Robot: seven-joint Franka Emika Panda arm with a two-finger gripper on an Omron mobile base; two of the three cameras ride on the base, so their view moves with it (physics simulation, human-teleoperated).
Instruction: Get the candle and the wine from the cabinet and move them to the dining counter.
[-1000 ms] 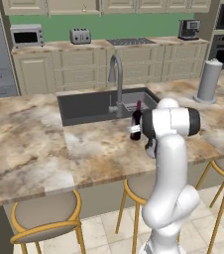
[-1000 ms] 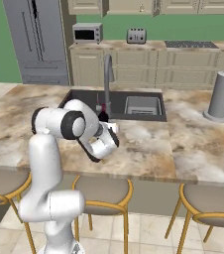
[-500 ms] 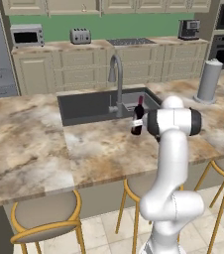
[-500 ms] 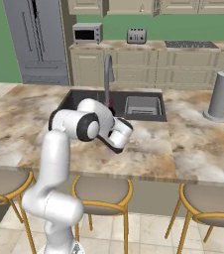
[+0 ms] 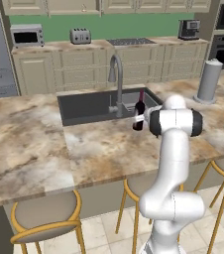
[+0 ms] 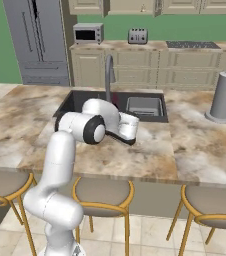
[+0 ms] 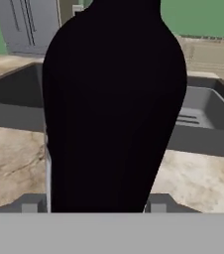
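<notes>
1. Claw [image 7: 96,203] straddles the wine [image 7: 114,99], one tip on each side of the lower body. No gap shows between tips and glass, so I read it as pinching the bottle.
2. From the left base view, the wine [image 5: 139,106] is upright with its red neck up. It is on the dining counter [image 5: 34,144] at the front right corner of the sink [image 5: 84,106], just right of the tap [image 5: 118,79].
3. The bottle lies dead ahead of the claw, between the fingers. Its long axis is vertical and crosses the line from tip to tip.
4. Whether the base sits on the marbled top or hangs just above it, I cannot tell.
5. If it is down, the next move is probably to spread the jaws and back straight away, level, toward the counter's stool-side edge without tipping the bottle.
</notes>
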